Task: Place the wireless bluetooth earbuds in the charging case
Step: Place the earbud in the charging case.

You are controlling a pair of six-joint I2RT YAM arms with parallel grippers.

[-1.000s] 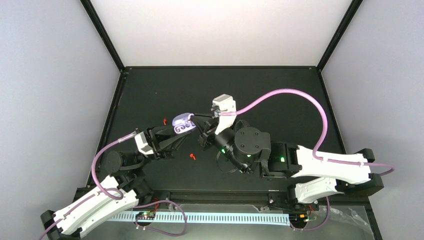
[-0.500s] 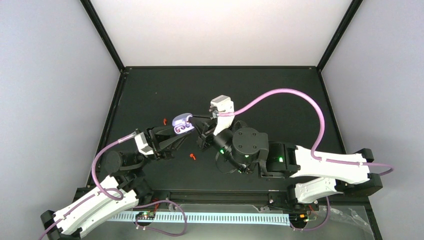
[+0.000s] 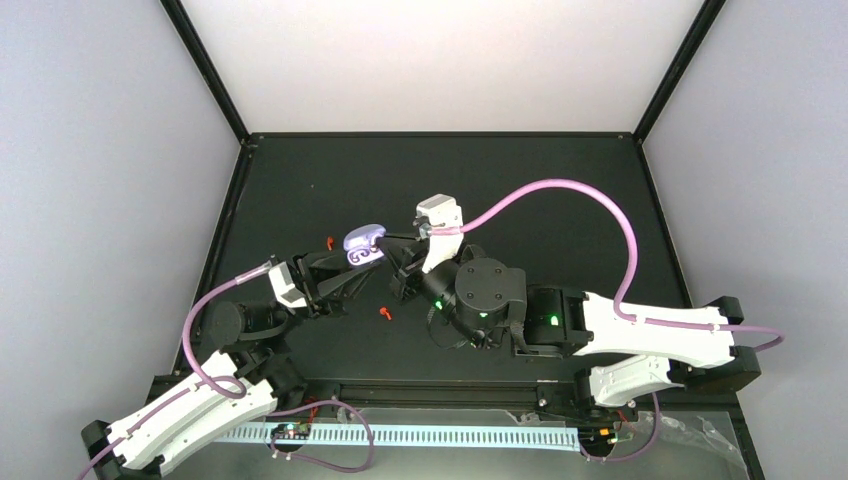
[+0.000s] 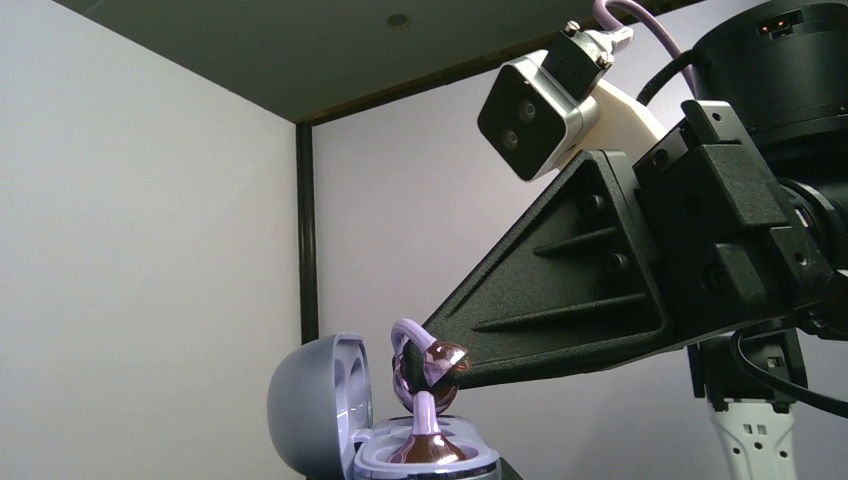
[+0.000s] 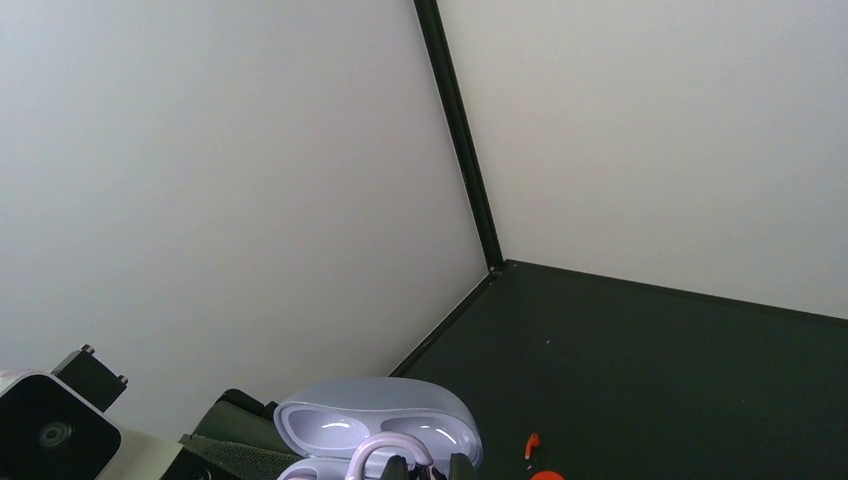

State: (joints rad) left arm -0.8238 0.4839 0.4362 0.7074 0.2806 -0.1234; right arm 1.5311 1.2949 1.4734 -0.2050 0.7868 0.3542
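Seen from above: a black desk (image 3: 560, 190) boxed in by pale walls. Bolted at its near edge, two white-and-black arms, both reaching toward the left of centre and meeting nose to nose.

Between them, raised off the desk, a charging case (image 3: 362, 245): pebble-shaped, pale lavender, lid open and standing upright, glossy inner wells catching the light. Gripped from below by the left gripper (image 3: 356, 258), jaws drawn in narrow against the case body.

From the right, poised just above the open case, the right gripper (image 4: 447, 368): a long black wedge in the left wrist view, jaws closed almost fully, clamped on a lavender earbud (image 4: 428, 360). Tiny next to the case, hook-shaped, with a pale looped ear-hook on top and a glossy pink-purple body beneath. Held right over the case's open well, just beside the upright lid.

Directly under it, seated in the well, what looks like a second lavender earbud (image 4: 425, 445), glossy, with a narrow stem rising toward the held one. Touching or just apart: cannot tell.

Flat on the desk, a red-orange earbud (image 3: 329, 241) just left of the case, and a second red-orange earbud (image 3: 385, 313) nearer the arm bases, between the two arms. Each only a small bright fleck from above, hook shape too small to make out.
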